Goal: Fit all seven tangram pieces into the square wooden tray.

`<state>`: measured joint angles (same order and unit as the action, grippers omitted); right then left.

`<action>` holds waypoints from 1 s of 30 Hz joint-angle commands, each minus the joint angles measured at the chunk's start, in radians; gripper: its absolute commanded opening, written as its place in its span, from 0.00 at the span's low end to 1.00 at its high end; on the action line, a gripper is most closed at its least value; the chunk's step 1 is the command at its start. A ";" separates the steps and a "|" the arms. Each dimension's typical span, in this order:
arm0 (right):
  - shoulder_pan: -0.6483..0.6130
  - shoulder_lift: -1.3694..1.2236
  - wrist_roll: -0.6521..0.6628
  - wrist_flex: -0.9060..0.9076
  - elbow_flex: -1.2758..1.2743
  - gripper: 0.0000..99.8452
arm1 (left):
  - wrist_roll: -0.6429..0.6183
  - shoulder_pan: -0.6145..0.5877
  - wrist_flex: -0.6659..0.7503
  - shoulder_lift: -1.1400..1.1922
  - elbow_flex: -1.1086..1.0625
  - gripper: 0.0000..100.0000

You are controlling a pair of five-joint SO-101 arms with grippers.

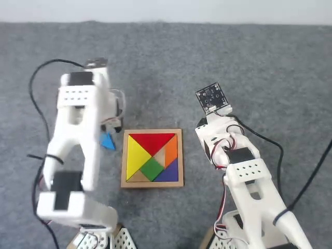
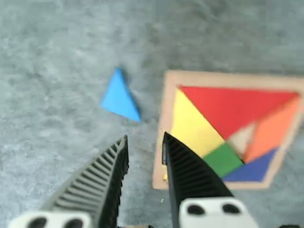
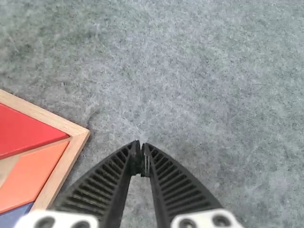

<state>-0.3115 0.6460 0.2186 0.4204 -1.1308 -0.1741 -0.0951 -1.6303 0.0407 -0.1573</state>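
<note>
The left gripper [image 2: 145,141] hangs released over the grey carpet [image 1: 207,57], its jaws parted with nothing between them. The light-blue triangle [image 2: 119,97] lies flat on the carpet a little beyond its fingertips, apart from them and just outside the tray [image 1: 153,132]. The high view places it beside the tray's left edge, partly under the left arm. The right gripper [image 3: 141,147] is clenched on nothing, hovering over carpet just off a corner of the tray. The square wooden tray holds a red triangle [image 1: 153,141], a yellow triangle [image 1: 135,155], a green square [image 1: 152,168], an orange piece [image 1: 171,150] and a dark-blue piece [image 1: 169,173], with bare wood showing at the centre and at one corner.
</note>
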 commanded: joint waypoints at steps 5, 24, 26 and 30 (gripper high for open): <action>-0.001 0.045 0.009 -0.004 0.009 0.01 | 0.015 0.209 0.014 -0.110 -0.038 0.11; -0.002 0.047 0.009 0.002 0.014 0.01 | -0.074 -0.187 0.308 -0.110 -0.392 0.24; -0.002 0.047 0.009 0.002 0.014 0.01 | -0.107 -0.186 0.322 -0.110 -0.392 0.26; -0.002 0.047 0.009 0.002 0.014 0.01 | -0.189 -0.190 0.396 -0.118 -0.441 0.26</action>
<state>-0.3115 0.6460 0.2186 0.4219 -1.1308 -0.3046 -0.2762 -1.2927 -0.0315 -0.5777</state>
